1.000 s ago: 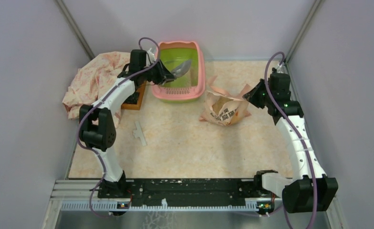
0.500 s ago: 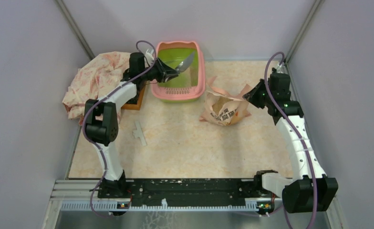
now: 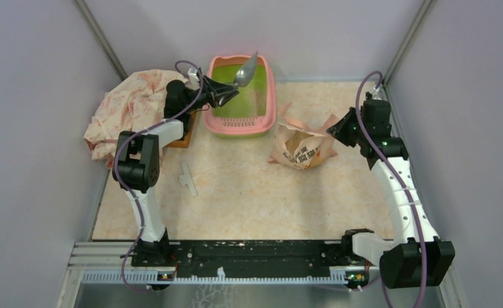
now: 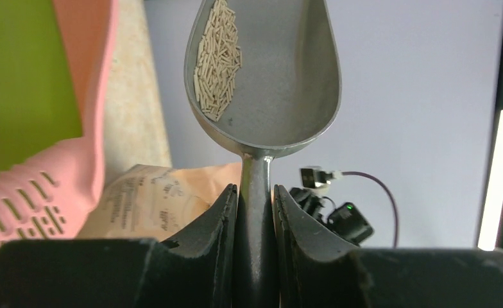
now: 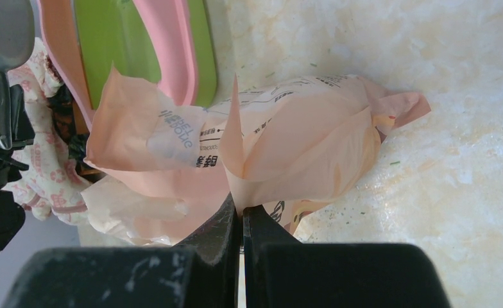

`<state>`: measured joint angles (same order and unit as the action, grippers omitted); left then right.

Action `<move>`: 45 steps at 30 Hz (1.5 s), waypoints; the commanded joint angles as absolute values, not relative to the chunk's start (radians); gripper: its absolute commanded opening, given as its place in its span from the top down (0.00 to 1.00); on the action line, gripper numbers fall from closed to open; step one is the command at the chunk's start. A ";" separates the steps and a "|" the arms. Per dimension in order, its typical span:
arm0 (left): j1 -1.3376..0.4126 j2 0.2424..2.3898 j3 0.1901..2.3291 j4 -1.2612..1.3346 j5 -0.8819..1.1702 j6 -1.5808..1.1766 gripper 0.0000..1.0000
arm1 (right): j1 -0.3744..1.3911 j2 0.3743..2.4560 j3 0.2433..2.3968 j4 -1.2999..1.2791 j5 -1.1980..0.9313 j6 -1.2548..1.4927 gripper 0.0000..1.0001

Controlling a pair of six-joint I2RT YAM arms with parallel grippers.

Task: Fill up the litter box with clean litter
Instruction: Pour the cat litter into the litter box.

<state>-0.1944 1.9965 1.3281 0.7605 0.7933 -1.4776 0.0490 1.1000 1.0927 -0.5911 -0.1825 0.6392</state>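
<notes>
The litter box [image 3: 269,96], pink rim and lime-green inside, stands at the back of the table; it also shows in the left wrist view [image 4: 76,77] and the right wrist view [image 5: 140,45]. My left gripper [image 3: 218,95] [image 4: 255,199] is shut on the handle of a silver metal scoop [image 3: 246,69] [image 4: 281,77], raised above the box with its bowl tilted up. Pale tan litter [image 4: 218,58] lies along one side of the bowl. The open peach bag [image 3: 302,147] [image 5: 287,141] sits right of the box. My right gripper [image 3: 344,130] [image 5: 241,208] is shut on the bag's edge.
A floral cloth [image 3: 130,102] lies crumpled at the back left, by a brown block [image 3: 183,138]. A small white piece [image 3: 187,176] lies on the table in front of the left arm. Walls close in on both sides.
My left gripper has lifted the scoop up and toward the far wall, tilting its bowl upward above the box. The right arm and the bag have not moved.
</notes>
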 commanded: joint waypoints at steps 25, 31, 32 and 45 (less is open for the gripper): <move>-0.235 2.067 1.087 1.322 0.620 -2.101 0.87 | 0.041 1.039 1.072 -0.505 -0.222 0.664 1.00; -0.259 2.120 1.125 1.367 0.557 -2.221 0.86 | 0.041 1.036 1.068 -0.500 -0.227 0.670 1.00; -0.265 2.136 1.137 1.383 0.543 -2.247 0.86 | 0.041 1.034 1.067 -0.500 -0.227 0.671 1.00; -0.286 2.099 1.169 1.352 0.503 -2.232 0.89 | 0.043 1.043 1.069 -0.496 -0.226 0.671 1.00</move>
